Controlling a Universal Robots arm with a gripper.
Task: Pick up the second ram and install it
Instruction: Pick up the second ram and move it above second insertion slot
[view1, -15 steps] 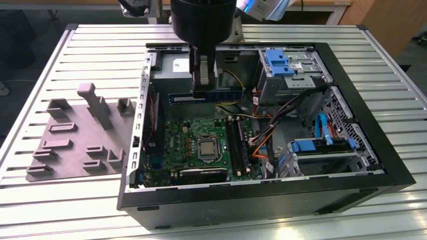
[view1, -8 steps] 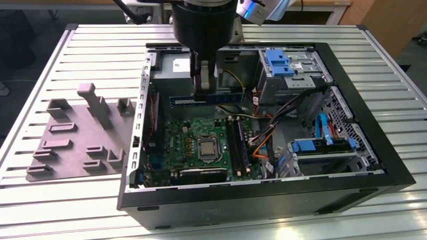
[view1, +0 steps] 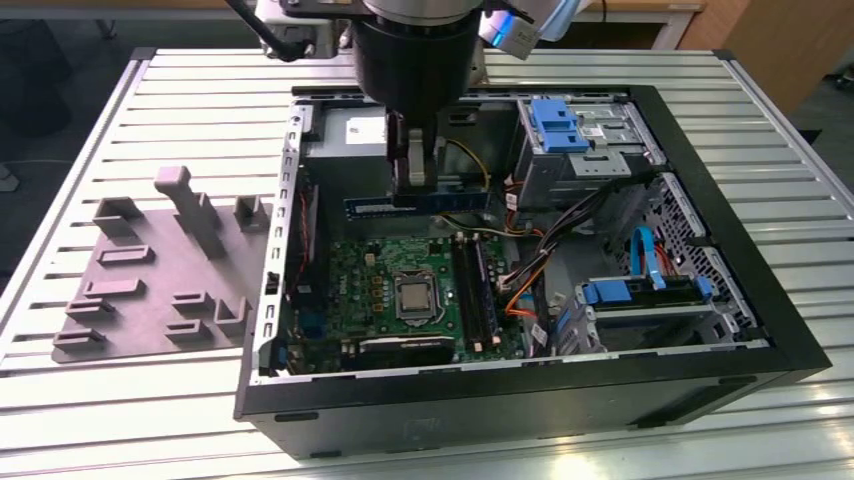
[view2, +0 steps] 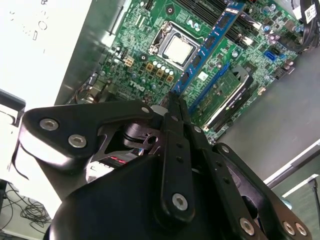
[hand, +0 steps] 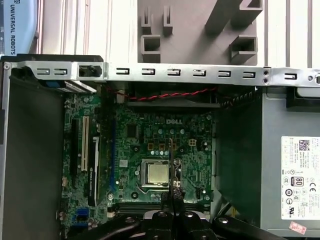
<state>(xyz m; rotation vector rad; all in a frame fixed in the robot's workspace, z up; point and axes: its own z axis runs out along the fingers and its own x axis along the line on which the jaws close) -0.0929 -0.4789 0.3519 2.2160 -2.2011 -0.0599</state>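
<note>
Gripper (view1: 416, 186) jaws pinch the memory stick (view1: 461, 199) mid-length, holding it level at upper centre of the exterior view, above the motherboard (view1: 360, 272). Pickup is complete. The stick is not yet seated in a slot.

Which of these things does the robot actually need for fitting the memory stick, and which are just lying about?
In the job: the second ram, gripped by the tool; the black memory slots on the motherboard.
Just lying about: the grey fixture plate, the blue drive brackets, the processor.
</note>
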